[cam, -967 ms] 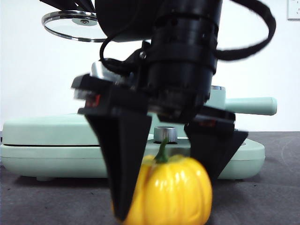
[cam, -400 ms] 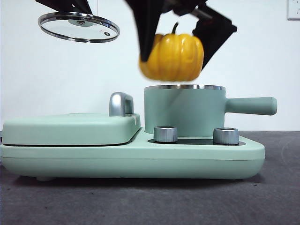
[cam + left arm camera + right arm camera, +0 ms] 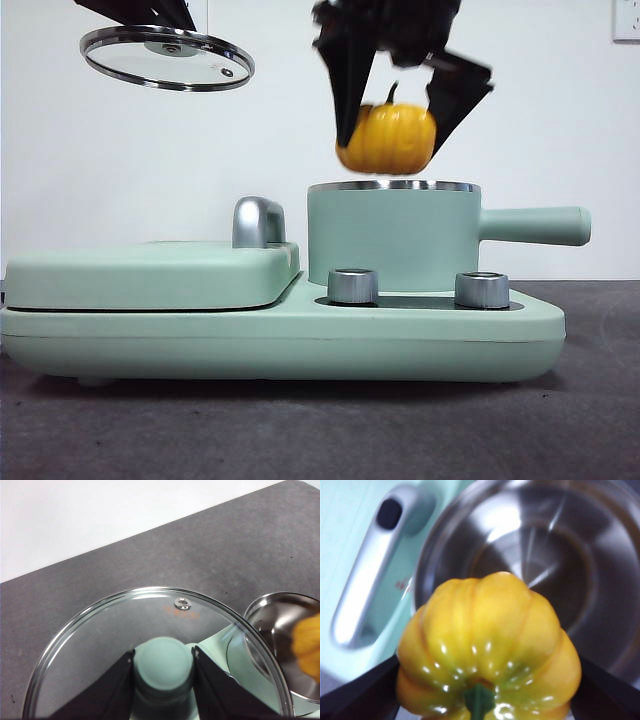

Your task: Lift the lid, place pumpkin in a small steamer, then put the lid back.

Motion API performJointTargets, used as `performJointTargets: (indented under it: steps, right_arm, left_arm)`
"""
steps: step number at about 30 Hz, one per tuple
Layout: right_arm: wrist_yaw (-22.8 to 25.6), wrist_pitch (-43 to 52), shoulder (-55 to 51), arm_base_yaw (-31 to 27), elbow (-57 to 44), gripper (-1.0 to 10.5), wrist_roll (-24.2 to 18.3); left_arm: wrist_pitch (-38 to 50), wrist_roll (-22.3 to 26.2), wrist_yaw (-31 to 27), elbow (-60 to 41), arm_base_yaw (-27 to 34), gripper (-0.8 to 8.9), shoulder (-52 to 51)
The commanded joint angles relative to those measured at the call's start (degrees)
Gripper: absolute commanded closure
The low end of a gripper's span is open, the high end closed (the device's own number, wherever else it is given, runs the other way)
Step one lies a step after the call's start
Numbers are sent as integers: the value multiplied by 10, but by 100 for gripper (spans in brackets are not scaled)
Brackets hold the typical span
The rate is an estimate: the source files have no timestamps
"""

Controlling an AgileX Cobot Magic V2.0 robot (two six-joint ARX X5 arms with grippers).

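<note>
**Lowering the pumpkin squarely into the steamer**

The pumpkin point(image 3: 387, 139) is hanging just above the steel rim of the small steamer point(image 3: 392, 236), pinched on both sides by the right gripper point(image 3: 400, 100). In the right wrist view it is sitting over the near edge of the bowl, so centring it before descending looks wise, then releasing low. The left gripper point(image 3: 163, 680) is clamping the knob of the lid point(image 3: 167, 55), holding it high and well aside
</note>
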Motion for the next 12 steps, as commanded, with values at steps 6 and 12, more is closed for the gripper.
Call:
performJointTargets:
  steps: [6, 12]
  right_arm:
    - [19, -20, 105, -17, 65, 599, -27]
    - [33, -21, 137, -19, 65, 599, -35]
  left_arm:
    - [15, 0, 2, 16, -2, 732, -3]
    - [16, 0, 2, 16, -2, 732, -3]
